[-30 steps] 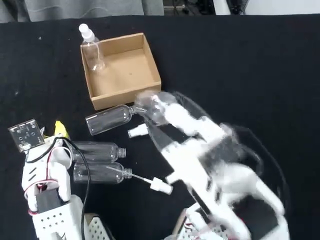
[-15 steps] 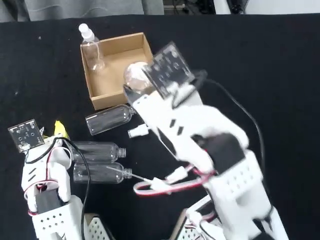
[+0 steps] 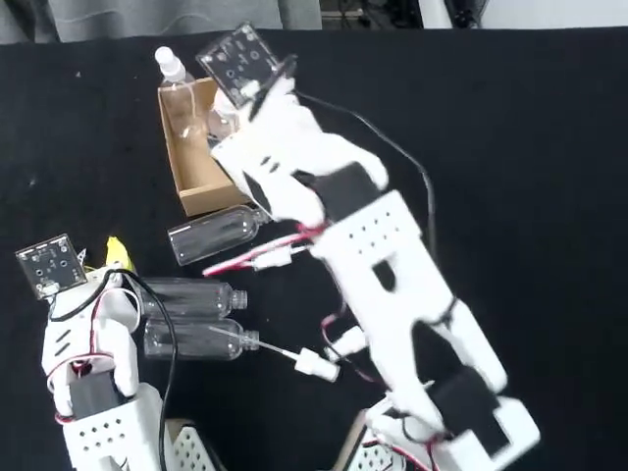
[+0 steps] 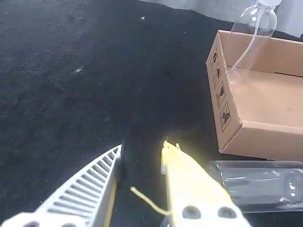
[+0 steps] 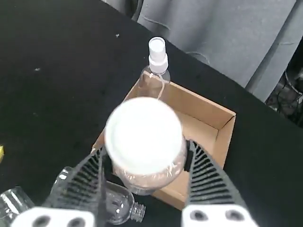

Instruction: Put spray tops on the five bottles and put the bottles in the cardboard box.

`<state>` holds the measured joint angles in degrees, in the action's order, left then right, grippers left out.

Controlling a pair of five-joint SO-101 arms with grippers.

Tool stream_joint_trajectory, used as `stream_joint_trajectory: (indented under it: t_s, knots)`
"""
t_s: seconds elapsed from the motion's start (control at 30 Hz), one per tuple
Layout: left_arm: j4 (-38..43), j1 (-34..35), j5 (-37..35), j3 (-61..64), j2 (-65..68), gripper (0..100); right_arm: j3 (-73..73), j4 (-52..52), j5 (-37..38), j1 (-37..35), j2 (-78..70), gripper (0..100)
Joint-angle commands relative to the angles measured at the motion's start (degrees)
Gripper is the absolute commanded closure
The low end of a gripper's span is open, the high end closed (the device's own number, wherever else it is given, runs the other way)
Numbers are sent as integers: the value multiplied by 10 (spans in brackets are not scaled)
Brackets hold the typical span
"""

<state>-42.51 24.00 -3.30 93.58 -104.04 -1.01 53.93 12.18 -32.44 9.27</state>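
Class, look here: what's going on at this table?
The right gripper is shut on a bottle with a white top, held over the cardboard box. One bottle with its spray top stands in a corner of the box. Three uncapped bottles and three loose spray tops lie on the table. The left gripper is open, holding nothing.

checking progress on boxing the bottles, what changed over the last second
The right gripper, shut on the held bottle, swung from in front of the cardboard box to over it, toward the standing bottle. The left gripper, the lying bottles and the loose spray tops stayed put.
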Motion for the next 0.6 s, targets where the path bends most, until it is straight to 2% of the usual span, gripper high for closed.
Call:
stream_joint_trajectory:
  t_s: [0.0, 0.4, 0.57]
  knots:
    - [13, 4, 2, -6, -5, 877, -72, -20, 1, 6, -33, 913]
    - [13, 4, 2, -6, -5, 877, -233, -20, 0, 6, -225, 913]
    - [13, 4, 2, -6, -5, 877, -311, -20, -43, 6, -304, 912]
